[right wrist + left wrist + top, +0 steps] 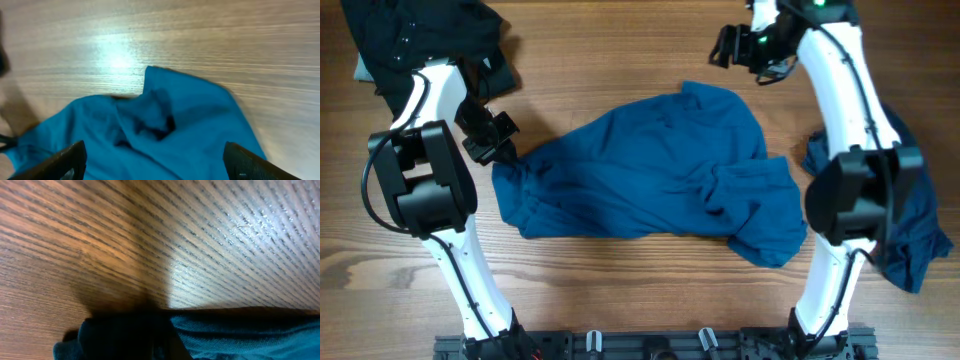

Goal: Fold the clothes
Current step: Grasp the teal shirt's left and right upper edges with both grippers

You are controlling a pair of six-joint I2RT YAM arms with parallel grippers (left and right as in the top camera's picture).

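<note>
Overhead view of a wooden table (620, 60) with a mid-blue T-shirt (650, 170) lying crumpled at its centre. Taking the far edge as twelve o'clock, the shirt's long axis runs roughly from nine o'clock to four o'clock. The left gripper (500, 145) sits low at the shirt's nine o'clock end, jaws together, and appears to be pinching the fabric, which bunches toward it. The left wrist view shows only blue cloth along its lower edge and bare wood above. The right gripper (730, 45) hangs past the shirt's far edge at about one o'clock, jaws apart and holding nothing. Its two fingers (65, 160) frame a raised fold of the shirt below them. A darker blue garment (920, 235) lies at three o'clock, partly under the right arm, and a heap of black cloth (420, 35) sits at eleven o'clock. The likely next grasp is on the shirt's far edge, toward six o'clock from the right gripper, the nearer one to it.
</note>
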